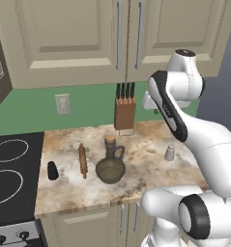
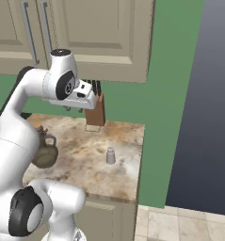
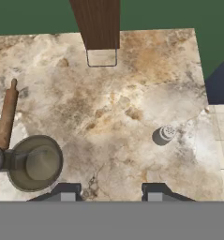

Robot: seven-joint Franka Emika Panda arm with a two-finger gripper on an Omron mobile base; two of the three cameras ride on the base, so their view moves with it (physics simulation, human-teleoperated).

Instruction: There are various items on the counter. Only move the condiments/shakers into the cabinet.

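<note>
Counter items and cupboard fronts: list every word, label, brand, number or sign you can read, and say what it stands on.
No readable text anywhere.
Olive jug, black shaker, pale grey shaker, rolling pin, knife block: no labels.
Wall outlet, wall cupboards and stove knobs: no markings legible.

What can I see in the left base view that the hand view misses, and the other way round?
Left base view alone: the small black shaker, the black stovetop, a wall outlet and the closed wall cupboards.
Hand view alone: pale floor tiles beyond the counter's end.
Both: the marbled counter, knife block, rolling pin, olive jug and pale grey shaker.
</note>
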